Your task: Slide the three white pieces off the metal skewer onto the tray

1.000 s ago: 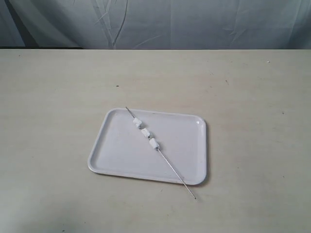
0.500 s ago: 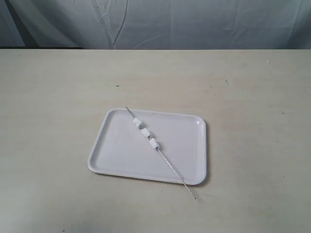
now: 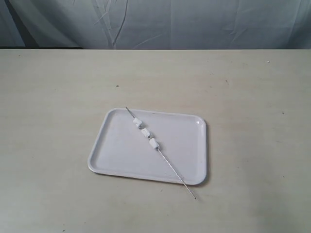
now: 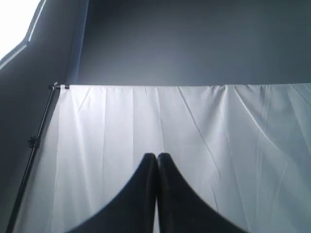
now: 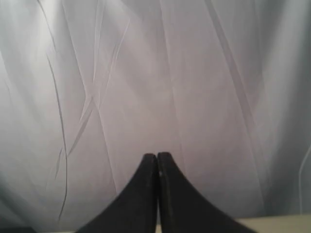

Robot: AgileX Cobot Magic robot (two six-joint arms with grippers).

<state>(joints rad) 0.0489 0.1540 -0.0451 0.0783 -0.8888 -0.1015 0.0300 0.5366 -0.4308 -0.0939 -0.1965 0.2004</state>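
Note:
The white tray [image 3: 121, 155] lies flat on the table in the exterior view. The thin metal skewer [image 3: 172, 170] rests diagonally across it, its near tip past the tray's front right corner. The three white pieces [image 3: 145, 132] are threaded in a row on the skewer's upper half, over the tray. Neither arm shows in the exterior view. My left gripper [image 4: 156, 156] is shut and empty, pointing at a white backdrop. My right gripper [image 5: 157, 156] is also shut and empty, facing the curtain.
The beige table [image 3: 252, 97] stretches around the tray on all sides. A wrinkled grey-white curtain [image 3: 194, 22] hangs behind the table's far edge. A black stand pole [image 4: 34, 145] holds the backdrop in the left wrist view.

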